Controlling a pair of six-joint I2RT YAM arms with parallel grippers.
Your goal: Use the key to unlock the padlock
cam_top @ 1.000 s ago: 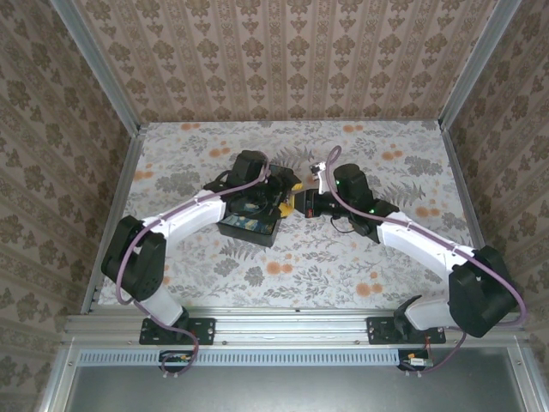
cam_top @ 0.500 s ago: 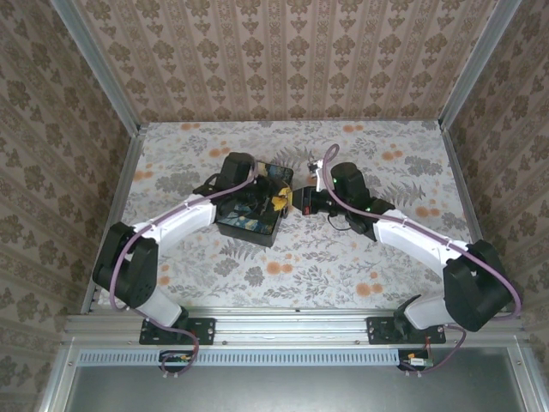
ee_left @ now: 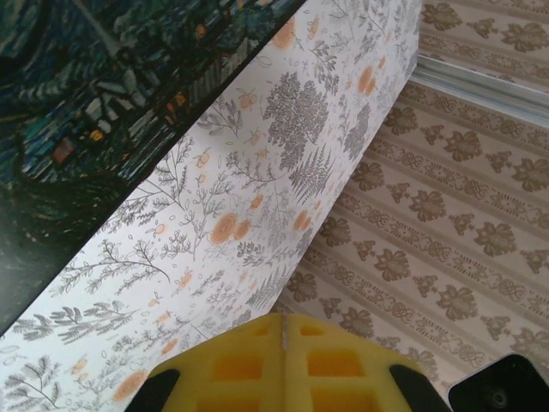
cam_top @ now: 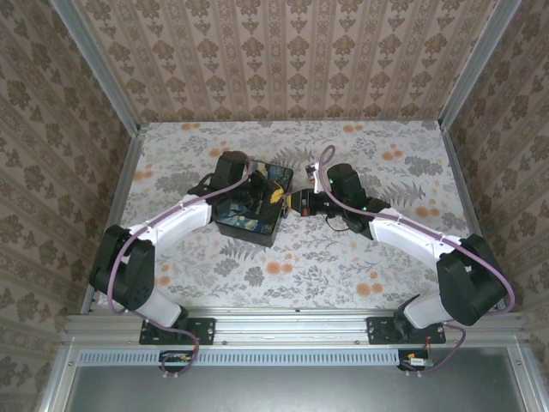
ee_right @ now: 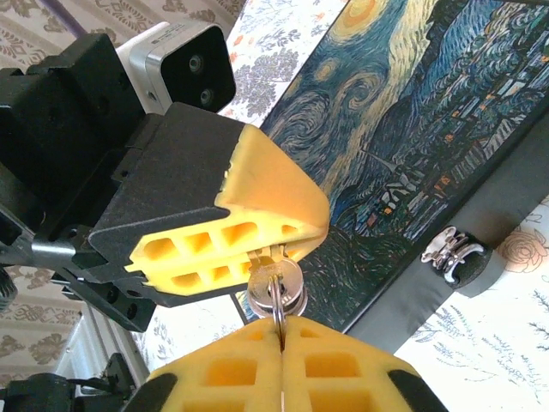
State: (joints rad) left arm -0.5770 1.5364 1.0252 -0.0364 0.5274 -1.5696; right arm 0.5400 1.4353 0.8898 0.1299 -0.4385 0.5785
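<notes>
L claw (ee_right: 276,247) pinched tight on key. R claw (ee_right: 281,339) closed too, nipping key ring (ee_right: 279,316). Both meet by right edge of box (ee_right: 403,129).

Beige-brown damask stripes cover the walls (cam_top: 292,60). The worktop (cam_top: 386,249) wears white cloth scattered with grey ferns and orange blossoms. And here's the box (ee_right: 429,112): black sides, and a lid swirling in deep blues with yellow-gold whorls. There are bright yellow waffle-gridded pads on black bodies for the left end effector (ee_right: 283,245) and the right end effector (ee_right: 281,330) alike. The key (ee_right: 274,290) glints silvery, faintly brassy. A silver clasp (ee_right: 453,253) shines on the box's black edge. The arms (cam_top: 176,225) are white-shelled with black joints, and the cables (cam_top: 129,249) are purple.
</notes>
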